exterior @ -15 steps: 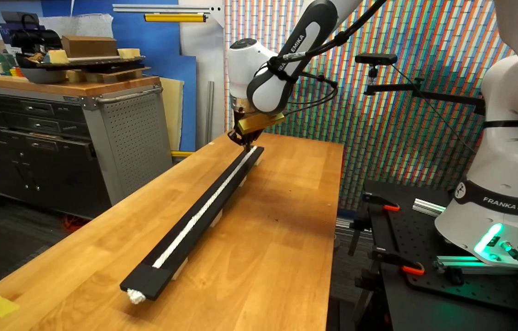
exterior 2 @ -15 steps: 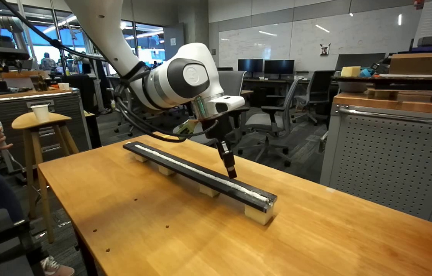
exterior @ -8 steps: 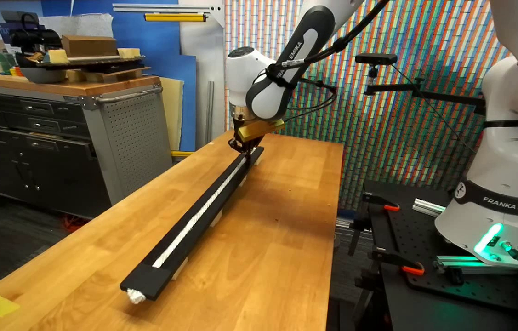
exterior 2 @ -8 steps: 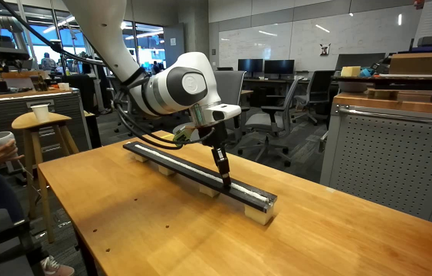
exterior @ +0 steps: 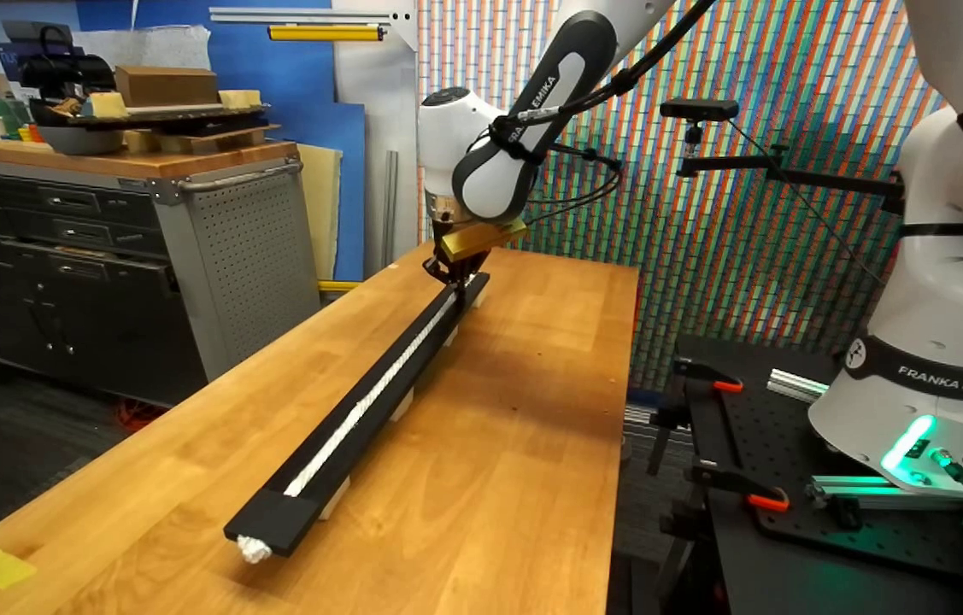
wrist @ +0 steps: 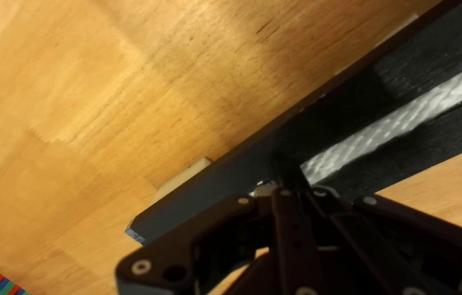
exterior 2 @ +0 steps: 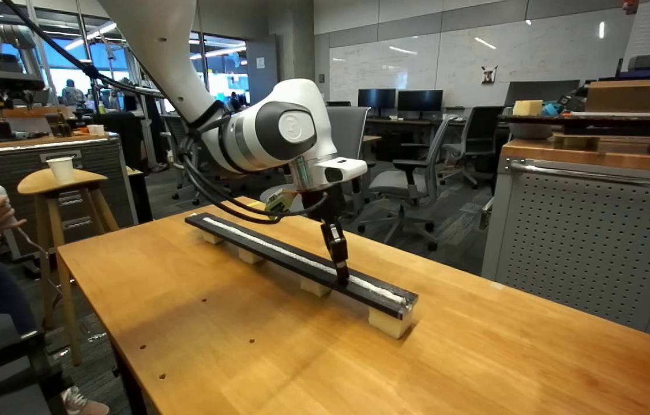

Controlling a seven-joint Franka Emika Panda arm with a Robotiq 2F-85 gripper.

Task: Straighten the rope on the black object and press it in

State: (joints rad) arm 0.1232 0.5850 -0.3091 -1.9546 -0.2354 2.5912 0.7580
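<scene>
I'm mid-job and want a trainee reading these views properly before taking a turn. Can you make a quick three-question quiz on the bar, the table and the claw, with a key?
1. True or false: the claw stands wide open.
2. What holds the black bar up off the table?
3. Fill in the blank: in the wrist view, the claw hides part of the white ____ that runs lengthwise along the black bar.

Key:
1. False: it is shut.
2. Pale blocks; four show in both exterior views.
3. rope
</scene>
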